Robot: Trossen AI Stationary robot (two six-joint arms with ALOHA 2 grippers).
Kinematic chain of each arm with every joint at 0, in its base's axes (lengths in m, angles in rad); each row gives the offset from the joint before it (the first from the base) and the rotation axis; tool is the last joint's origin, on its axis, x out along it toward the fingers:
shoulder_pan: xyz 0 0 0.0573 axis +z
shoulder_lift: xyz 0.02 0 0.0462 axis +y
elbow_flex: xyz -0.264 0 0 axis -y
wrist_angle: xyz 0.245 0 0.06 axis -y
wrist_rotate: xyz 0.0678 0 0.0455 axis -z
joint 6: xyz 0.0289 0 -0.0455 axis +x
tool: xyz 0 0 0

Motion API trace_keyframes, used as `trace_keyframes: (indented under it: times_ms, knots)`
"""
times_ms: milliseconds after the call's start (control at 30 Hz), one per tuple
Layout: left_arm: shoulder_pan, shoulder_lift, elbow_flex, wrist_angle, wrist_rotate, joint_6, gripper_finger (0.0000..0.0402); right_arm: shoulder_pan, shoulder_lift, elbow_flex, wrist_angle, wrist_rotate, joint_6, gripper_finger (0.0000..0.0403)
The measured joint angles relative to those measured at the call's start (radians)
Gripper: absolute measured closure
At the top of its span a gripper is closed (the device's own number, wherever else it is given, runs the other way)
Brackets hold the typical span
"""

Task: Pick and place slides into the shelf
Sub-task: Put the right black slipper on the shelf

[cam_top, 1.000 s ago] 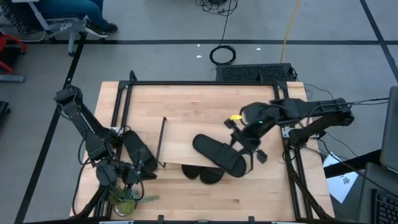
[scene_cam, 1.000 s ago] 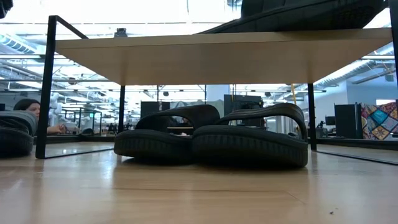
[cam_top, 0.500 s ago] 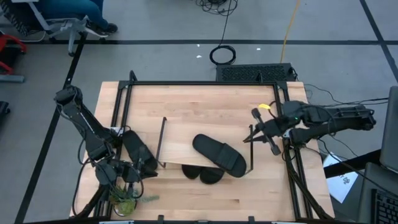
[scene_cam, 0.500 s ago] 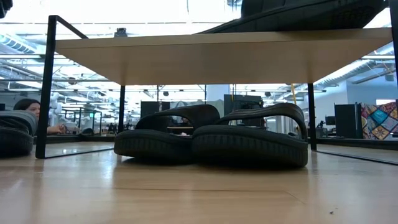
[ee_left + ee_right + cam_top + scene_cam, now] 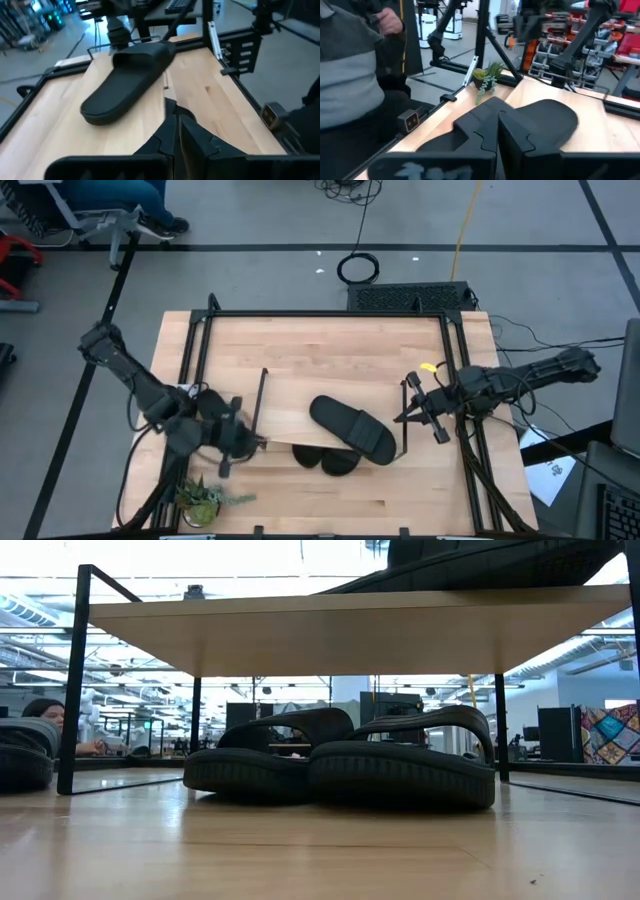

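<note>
Right hand (image 5: pixel 432 418) pulled back from slide (image 5: pixel 351 429) on shelf (image 5: pixel 300 420), pinched empty, left hand (image 5: pixel 232 442) likewise closed.

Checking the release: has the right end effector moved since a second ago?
Yes. In the high view the right end effector has pulled back off the slide on the shelf, toward the table's right edge.

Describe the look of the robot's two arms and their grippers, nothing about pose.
Both arms are dark, near-black jointed links with black cables trailing along them. The left gripper and right gripper each end in two matte black angular fingers. A small yellow tag sits by the right arm's wrist. No other markings are legible.
</note>
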Motion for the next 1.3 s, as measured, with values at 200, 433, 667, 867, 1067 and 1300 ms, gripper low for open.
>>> trace_keyframes:
  times_ms: [200,433,667,867,1067,1300]
  knots:
    - [0.151,0.001,0.055,0.025,0.154,-0.024,0.0376,0.069,-0.013,-0.023,0.008,0.093,-0.026,0.0403]
    - [0.317,0.072,0.131,0.043,0.300,-0.041,0.0375,0.136,-0.019,-0.023,0.015,0.099,-0.030,0.0403]
    - [0.420,0.241,0.236,0.058,0.447,-0.040,0.0328,0.234,-0.040,-0.023,-0.010,0.200,-0.065,0.0403]
    - [0.434,0.375,0.344,0.091,0.534,-0.043,0.0242,0.332,-0.097,-0.023,-0.090,0.311,-0.052,0.0403]
    - [0.441,0.502,0.455,0.172,0.539,-0.038,0.0159,0.411,-0.120,-0.068,-0.102,0.312,-0.069,0.0403]
    - [0.508,0.654,0.597,0.169,0.683,-0.104,0.0082,0.494,-0.192,-0.156,-0.080,0.482,-0.101,0.0403]
